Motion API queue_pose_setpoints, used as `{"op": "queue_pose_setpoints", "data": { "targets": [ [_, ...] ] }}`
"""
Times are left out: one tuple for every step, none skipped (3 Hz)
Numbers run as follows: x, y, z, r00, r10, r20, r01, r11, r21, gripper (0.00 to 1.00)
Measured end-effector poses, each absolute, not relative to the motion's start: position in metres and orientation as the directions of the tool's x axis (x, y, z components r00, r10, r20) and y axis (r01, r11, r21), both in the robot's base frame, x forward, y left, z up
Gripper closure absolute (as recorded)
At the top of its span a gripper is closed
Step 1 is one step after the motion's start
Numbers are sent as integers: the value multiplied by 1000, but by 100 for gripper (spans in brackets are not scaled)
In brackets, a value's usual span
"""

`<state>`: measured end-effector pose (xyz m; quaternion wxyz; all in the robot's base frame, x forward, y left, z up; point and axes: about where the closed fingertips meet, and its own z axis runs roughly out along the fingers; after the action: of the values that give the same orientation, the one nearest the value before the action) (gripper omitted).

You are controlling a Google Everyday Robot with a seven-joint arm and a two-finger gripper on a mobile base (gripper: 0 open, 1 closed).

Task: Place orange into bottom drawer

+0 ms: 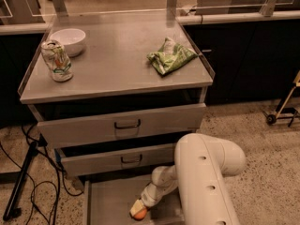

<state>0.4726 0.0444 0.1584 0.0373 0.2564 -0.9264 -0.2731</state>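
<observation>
The bottom drawer [108, 199] is pulled out, & the gripper [139, 209] is low inside it w/ fingers closed on the orange [139, 215]. Best go down slow till it sits on the drawer floor, then let go softly.

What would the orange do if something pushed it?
The orange is round, so it would probably roll on the flat floor of the bottom drawer. The drawer's walls should stop it. The gripper is right at it, low in the drawer.
</observation>
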Motion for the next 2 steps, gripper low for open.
{"op": "queue_pose_setpoints", "data": {
  "targets": [
    [472,45,151,-871,-489,-53,-441,728,525,100],
    [480,52,131,-878,-477,-32,-423,743,519,100]
  ]
}}
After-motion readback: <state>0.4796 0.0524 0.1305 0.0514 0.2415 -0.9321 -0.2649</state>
